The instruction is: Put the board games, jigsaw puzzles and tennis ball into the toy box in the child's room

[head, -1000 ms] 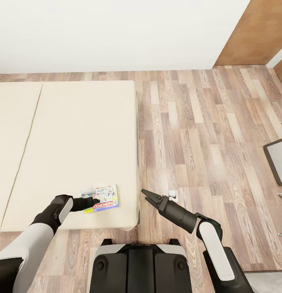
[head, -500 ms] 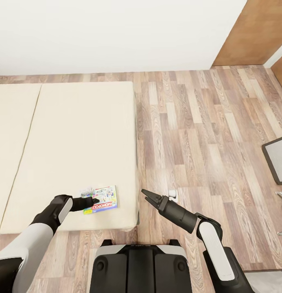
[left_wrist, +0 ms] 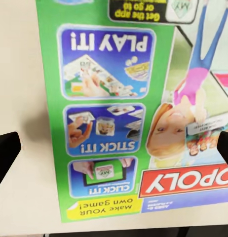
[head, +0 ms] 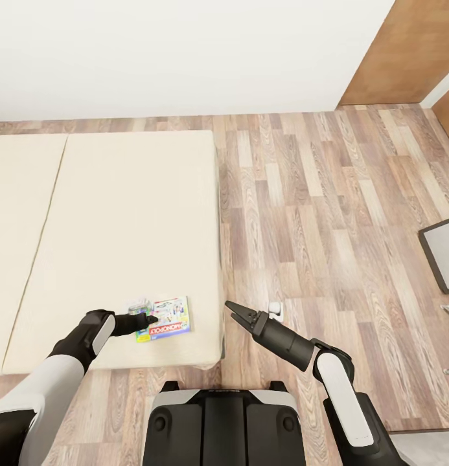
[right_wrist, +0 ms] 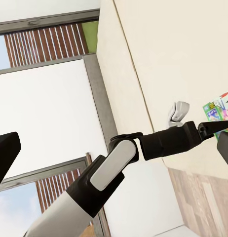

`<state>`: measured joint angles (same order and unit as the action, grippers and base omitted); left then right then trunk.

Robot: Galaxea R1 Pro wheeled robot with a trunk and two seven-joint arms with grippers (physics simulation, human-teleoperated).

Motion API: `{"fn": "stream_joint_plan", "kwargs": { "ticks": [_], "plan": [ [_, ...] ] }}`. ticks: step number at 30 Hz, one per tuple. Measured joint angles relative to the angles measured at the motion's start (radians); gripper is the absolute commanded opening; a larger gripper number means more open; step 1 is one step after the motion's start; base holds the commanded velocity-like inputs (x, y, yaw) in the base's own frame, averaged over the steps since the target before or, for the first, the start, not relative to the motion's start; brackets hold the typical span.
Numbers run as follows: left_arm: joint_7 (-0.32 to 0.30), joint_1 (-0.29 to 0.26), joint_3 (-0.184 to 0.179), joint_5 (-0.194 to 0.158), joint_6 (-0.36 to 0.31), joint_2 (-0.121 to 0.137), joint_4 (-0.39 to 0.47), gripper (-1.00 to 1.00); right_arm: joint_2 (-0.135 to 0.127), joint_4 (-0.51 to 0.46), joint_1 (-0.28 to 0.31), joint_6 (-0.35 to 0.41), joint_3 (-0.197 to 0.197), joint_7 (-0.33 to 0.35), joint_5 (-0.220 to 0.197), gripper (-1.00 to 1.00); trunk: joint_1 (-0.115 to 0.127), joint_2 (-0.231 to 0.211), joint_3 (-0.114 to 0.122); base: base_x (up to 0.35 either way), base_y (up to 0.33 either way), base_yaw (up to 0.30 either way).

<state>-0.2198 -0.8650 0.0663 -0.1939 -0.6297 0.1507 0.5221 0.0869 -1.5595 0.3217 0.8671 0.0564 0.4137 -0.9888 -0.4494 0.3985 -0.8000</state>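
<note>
We hold the left tool [head: 148,319] spread wide over the board game [left_wrist: 143,113] near the bed [head: 120,213] corner, gripping nothing, ready to grasp; the right tool [head: 232,310] hangs open, empty.

The bed [head: 120,226], covered in a plain beige sheet, stands on the wood-plank floor [head: 315,213] with its far end near the white wall. One board game [head: 166,318], a flat Monopoly box with a green side panel, lies face up on the sheet near the bed's near right corner. A seam runs lengthwise down the mattress, left of the box.
</note>
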Motion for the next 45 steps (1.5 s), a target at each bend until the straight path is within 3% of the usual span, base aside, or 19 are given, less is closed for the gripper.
{"fn": "stream_joint_plan", "kwargs": {
  "ticks": [45],
  "plan": [
    [0.0,0.0,0.0,-0.001,0.002,-0.005,0.0,1.0,0.0,0.0,0.0,0.0,0.0,0.0,0.0,1.0,0.0,0.0,0.0,0.054,0.001,0.0]
  ]
}}
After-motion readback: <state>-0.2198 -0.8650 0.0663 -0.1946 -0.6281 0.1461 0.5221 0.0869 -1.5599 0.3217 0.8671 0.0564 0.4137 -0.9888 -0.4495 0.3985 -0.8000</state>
